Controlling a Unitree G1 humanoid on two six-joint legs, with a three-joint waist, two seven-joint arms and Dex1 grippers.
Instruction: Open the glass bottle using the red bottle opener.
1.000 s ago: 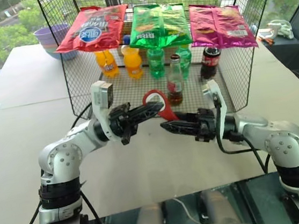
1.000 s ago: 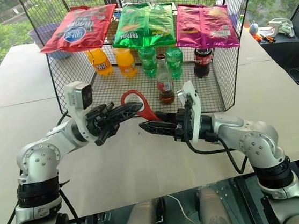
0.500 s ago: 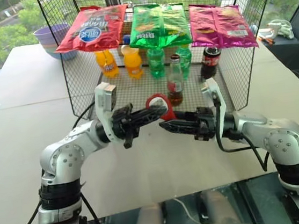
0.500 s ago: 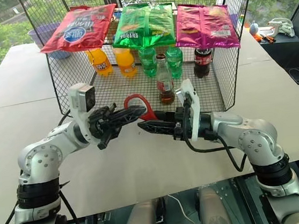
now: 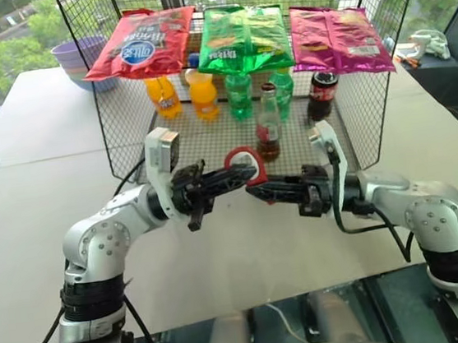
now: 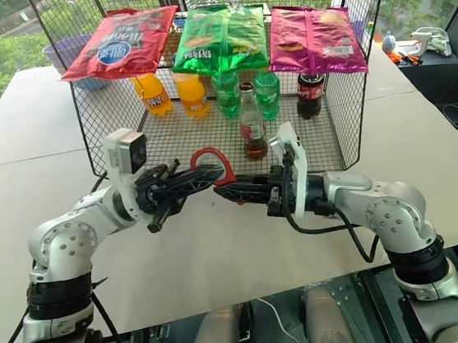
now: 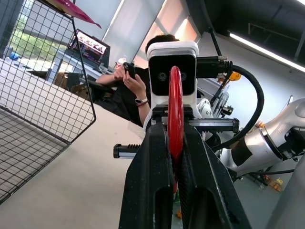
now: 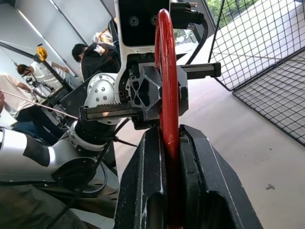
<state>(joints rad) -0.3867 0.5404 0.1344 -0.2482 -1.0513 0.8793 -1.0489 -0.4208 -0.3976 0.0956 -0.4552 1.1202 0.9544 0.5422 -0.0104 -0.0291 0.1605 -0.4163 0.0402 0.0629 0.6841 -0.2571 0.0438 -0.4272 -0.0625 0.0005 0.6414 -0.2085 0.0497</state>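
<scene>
Grippers are both clamping the red bottle opener (image 5: 243,163) above the bench (image 5: 26,203): left gripper (image 5: 250,171) and right gripper (image 5: 258,190) pinching the thin bright-red ring. Glass bottle (image 5: 268,123), brown liquid low, is standing uncaught in the wire basket (image 5: 371,114).

Some lettering visible on the red snack bag, and on the orange and cola bottles.

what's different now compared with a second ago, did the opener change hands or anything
The right hand has closed on the red bottle opener, so both hands now clamp it; the left hand was gripping it already. The opener's ring has swung from tilted to more upright between them. The glass bottle stays capped inside the wire rack, and neither arm has shifted noticeably.
</scene>
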